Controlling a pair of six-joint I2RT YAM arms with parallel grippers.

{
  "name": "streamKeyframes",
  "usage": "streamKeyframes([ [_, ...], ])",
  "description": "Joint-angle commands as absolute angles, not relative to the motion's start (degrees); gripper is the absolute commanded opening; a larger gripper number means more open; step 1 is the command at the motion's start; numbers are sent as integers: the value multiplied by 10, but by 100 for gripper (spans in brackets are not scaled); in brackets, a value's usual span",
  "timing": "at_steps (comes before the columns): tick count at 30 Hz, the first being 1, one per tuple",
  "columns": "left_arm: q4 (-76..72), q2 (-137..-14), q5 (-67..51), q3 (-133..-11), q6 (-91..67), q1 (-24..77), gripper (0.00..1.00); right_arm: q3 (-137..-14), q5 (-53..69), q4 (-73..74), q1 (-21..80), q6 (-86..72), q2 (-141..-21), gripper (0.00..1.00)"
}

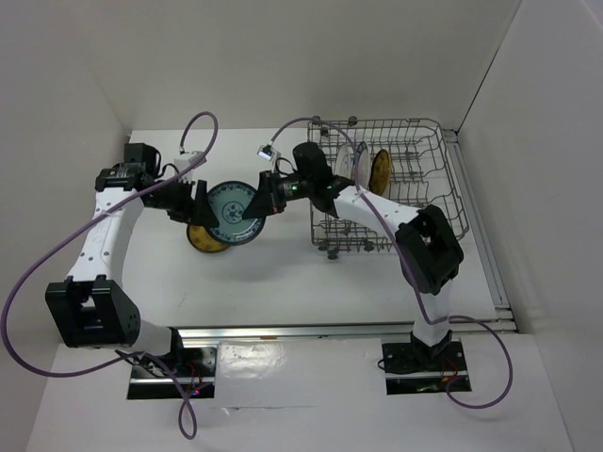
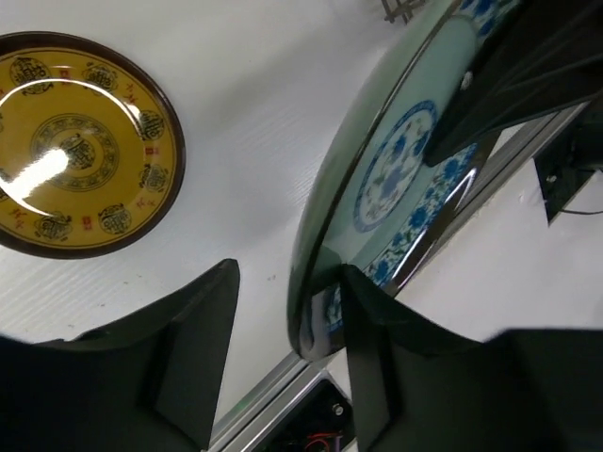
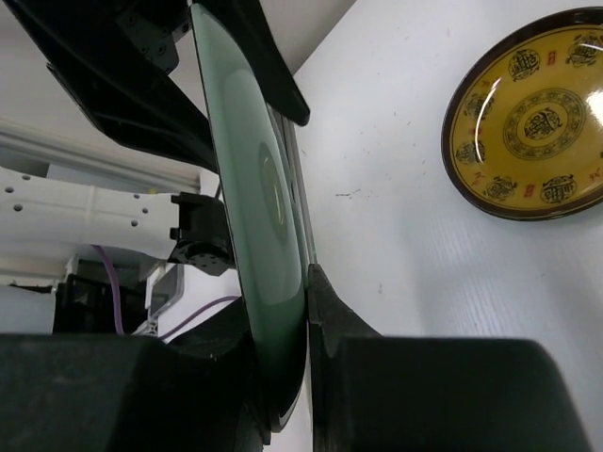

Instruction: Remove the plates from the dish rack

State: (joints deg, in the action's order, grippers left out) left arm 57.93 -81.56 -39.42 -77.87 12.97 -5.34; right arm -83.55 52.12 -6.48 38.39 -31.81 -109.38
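Over the bench [image 1: 283,292], left of the dish rack [image 1: 396,121]: a teal-blue plate [image 1: 231,212] is held on edge in the air between the 2 arms.
Right end effector [image 3: 292,325]: pressed together on the plate's rim, as seen plainly in the right wrist view.
Left end effector [image 2: 287,282]: spread, with the opposite rim set between its fingers, close to 1 of them; contact cannot be told.
Unloaded so far: 1 ochre-yellow plate [image 2: 85,155] lies flat on the bench below the held plate.
Rack contents: a 2nd ochre plate [image 1: 380,169] stands on edge among the tines; a pale plate beside it is partly hidden by the right arm.
Step in hand: judged to be a handover, right to left.
Next move: the left fingers would have to be closed on the rim before the right grip is released.
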Motion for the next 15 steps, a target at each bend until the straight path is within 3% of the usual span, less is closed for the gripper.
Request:
streamKeyframes([
  [1,571,-817,-425,-784,140,-54,58,-851,570,-125,405,-337,-1098,0],
  [2,579,-817,-433,-791,140,-54,49,-851,570,-125,410,-337,-1106,0],
  [3,579,-817,-433,-791,145,-54,25,-851,570,-125,410,-337,-1112,0],
  [5,579,-817,-422,-796,139,-54,1,-858,562,-112,416,-337,-1112,0],
  [8,579,-823,-390,-796,134,-54,0,-875,549,-94,416,-320,-1117,0],
  [11,573,-828,-357,-796,112,-54,0,-907,530,-27,416,-285,-1123,37],
  [12,567,-828,-351,-796,106,-61,0,-917,517,10,416,-274,-1123,41],
  [13,567,-833,-351,-796,95,-71,0,-931,510,26,416,-256,-1123,55],
  [15,561,-838,-327,-796,85,-83,0,-945,470,74,416,-244,-1123,69],
])
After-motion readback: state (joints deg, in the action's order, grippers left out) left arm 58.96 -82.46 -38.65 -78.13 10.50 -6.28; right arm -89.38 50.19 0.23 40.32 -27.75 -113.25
